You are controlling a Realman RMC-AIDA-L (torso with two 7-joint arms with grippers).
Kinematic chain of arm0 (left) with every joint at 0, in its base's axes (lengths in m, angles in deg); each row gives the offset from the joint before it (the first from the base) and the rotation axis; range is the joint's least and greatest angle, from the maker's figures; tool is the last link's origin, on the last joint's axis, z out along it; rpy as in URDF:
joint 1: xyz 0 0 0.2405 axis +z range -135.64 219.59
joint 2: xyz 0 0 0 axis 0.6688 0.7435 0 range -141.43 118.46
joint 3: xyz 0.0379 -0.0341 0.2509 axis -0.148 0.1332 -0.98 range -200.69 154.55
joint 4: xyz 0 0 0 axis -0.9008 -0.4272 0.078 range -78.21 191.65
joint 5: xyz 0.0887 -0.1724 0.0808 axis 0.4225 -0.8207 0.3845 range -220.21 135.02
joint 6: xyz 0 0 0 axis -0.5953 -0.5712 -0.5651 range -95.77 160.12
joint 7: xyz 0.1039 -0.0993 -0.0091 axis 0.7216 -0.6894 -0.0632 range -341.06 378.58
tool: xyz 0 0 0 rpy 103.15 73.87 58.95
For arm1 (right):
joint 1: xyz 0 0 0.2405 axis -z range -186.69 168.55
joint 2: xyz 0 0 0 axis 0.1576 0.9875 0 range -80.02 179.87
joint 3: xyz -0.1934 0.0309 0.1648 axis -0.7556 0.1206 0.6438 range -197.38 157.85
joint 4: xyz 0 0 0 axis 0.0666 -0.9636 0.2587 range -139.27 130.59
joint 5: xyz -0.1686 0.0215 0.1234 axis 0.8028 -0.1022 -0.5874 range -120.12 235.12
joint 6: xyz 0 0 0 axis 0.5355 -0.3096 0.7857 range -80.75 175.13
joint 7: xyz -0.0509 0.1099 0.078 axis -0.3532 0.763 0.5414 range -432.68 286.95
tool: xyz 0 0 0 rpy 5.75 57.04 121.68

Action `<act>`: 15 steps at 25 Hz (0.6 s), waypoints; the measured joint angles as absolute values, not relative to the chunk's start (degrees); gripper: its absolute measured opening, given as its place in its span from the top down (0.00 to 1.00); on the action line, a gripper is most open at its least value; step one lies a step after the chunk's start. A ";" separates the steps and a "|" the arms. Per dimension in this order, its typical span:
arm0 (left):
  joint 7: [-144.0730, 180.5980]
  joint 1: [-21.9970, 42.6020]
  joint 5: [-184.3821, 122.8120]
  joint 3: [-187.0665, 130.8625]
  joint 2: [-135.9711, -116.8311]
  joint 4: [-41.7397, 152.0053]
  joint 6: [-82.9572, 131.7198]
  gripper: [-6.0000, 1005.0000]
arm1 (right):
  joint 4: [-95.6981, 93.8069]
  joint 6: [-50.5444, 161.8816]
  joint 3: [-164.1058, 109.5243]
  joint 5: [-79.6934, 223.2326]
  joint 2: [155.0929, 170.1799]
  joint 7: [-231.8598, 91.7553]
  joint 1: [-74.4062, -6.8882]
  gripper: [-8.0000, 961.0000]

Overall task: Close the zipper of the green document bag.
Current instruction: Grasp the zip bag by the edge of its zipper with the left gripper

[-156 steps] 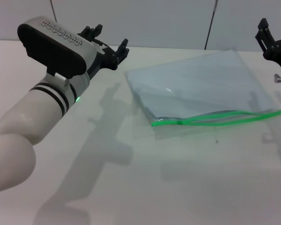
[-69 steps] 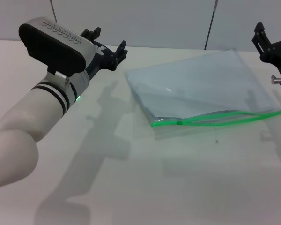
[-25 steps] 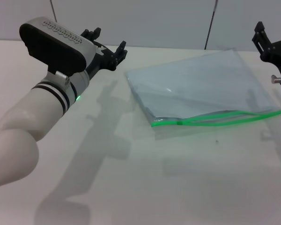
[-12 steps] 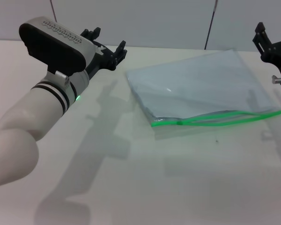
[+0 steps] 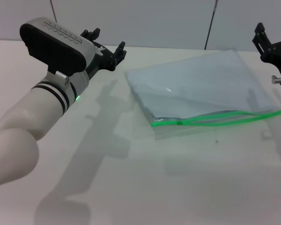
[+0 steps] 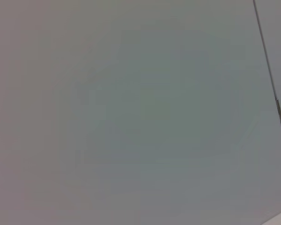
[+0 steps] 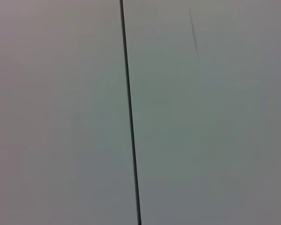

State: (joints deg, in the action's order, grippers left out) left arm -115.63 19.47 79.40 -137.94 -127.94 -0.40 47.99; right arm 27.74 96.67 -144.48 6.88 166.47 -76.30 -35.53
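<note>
The green document bag (image 5: 201,84) lies flat on the white table, right of centre, a translucent pale blue-grey pouch. Its zipper (image 5: 225,116) is a bright green strip along the near edge. A small dark slider (image 5: 179,123) sits near the strip's left end, and to the right of it the two green lips stand slightly apart. My left gripper (image 5: 105,44) hovers open above the table, left of the bag's far left corner and apart from it. At the right edge, beyond the bag's far right corner, my right gripper (image 5: 273,35) is raised and open, touching nothing. Both wrist views show only wall.
A bare stretch of the white table (image 5: 178,187) lies in front of the bag. A grey panelled wall (image 5: 154,18) runs behind the table. My left forearm (image 5: 33,117) crosses the left side of the head view.
The right gripper has shifted slightly at the right edge since the oldest frame. The left arm has also shifted slightly, and the bag has stayed in place.
</note>
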 joint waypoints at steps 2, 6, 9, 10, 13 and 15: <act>-115.63 19.47 79.40 -137.94 -127.94 -0.40 47.99 0.27 | 27.73 96.67 -144.48 6.88 166.47 -76.30 -35.53 0.22; -115.63 19.47 79.40 -137.94 -127.94 -0.40 47.99 0.27 | 27.74 96.67 -144.48 6.88 166.47 -76.29 -35.53 0.22; -115.63 19.47 79.40 -137.94 -127.94 -0.40 47.99 0.27 | 27.73 96.67 -144.48 6.88 166.47 -76.29 -35.53 0.22; -115.63 19.47 79.40 -137.94 -127.94 -0.40 47.99 0.27 | 27.74 96.67 -144.48 6.88 166.47 -76.29 -35.53 0.22; -115.63 19.47 79.40 -137.94 -127.94 -0.40 47.99 0.27 | 27.74 96.67 -144.48 6.88 166.47 -76.29 -35.53 0.22; -115.63 19.47 79.40 -137.94 -127.94 -0.40 47.99 0.27 | 27.74 96.67 -144.48 6.88 166.47 -76.29 -35.53 0.22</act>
